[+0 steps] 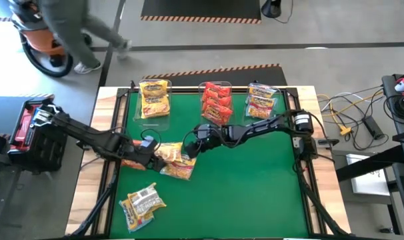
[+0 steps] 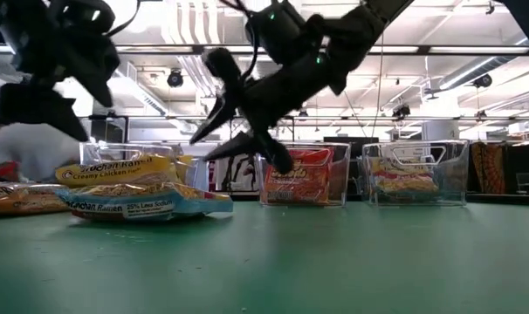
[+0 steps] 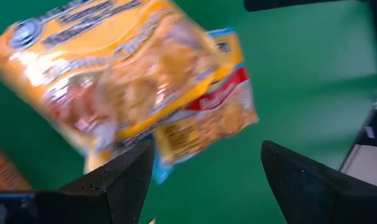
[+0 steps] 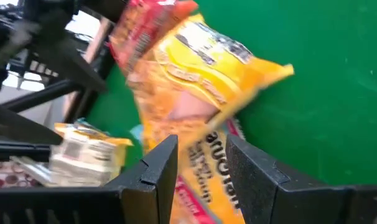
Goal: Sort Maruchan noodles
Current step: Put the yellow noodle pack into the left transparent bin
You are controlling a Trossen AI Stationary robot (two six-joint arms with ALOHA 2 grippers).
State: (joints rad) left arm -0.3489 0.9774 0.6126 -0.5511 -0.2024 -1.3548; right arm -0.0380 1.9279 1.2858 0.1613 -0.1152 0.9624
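Observation:
A small pile of Maruchan packets (image 1: 174,161) lies on the green mat left of centre. A yellow-orange packet (image 3: 107,68) rests on top of a pale, blue-edged one (image 3: 207,118). A pale packet (image 1: 143,203) lies on top of another near the front left. My left gripper (image 1: 147,148) is open and hangs just left of the pile, above it (image 2: 46,78). My right gripper (image 1: 189,142) is open and hangs over the pile's right end, clear of the mat in the low view (image 2: 243,135). The yellow packet (image 4: 201,81) shows past its fingers.
Three clear bins stand along the far edge: one with yellow packets (image 1: 155,99), one with red packets (image 1: 217,101), one with pale packets (image 1: 262,101). Another orange packet (image 2: 16,199) lies left of the pile. A person (image 1: 69,27) walks past beyond the table's far left corner.

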